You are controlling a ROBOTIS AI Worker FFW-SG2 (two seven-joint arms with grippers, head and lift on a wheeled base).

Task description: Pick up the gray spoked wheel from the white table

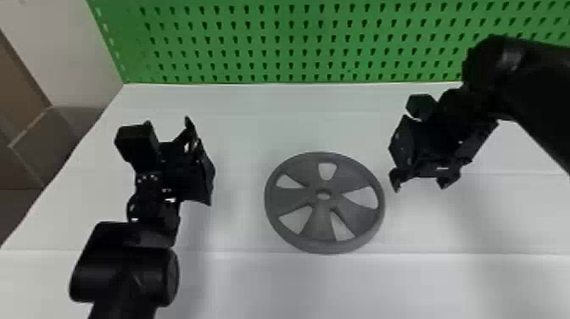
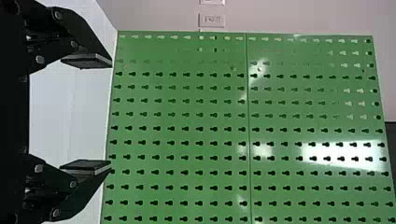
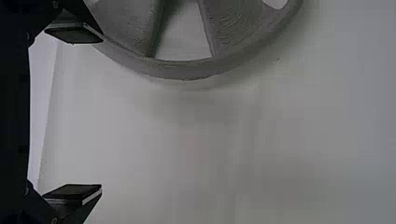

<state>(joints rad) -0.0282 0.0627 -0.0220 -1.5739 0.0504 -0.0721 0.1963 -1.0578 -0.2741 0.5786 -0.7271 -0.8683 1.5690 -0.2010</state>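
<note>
The gray spoked wheel (image 1: 292, 198) lies flat on the white table (image 1: 237, 127), between the two arms. Right of the wheel, close to its rim, is my right gripper (image 1: 417, 184); in the right wrist view the right gripper (image 3: 100, 114) stands open, and part of the wheel (image 3: 187, 70) passes beside one finger. To the wheel's left, apart from it, is my left gripper (image 1: 199, 159). In the left wrist view the left gripper (image 2: 112, 114) is open with nothing between its fingers.
A green pegboard (image 1: 263, 42) rises along the table's back edge. At the left, a pale wall (image 1: 63, 46) stands beside the table's slanted edge.
</note>
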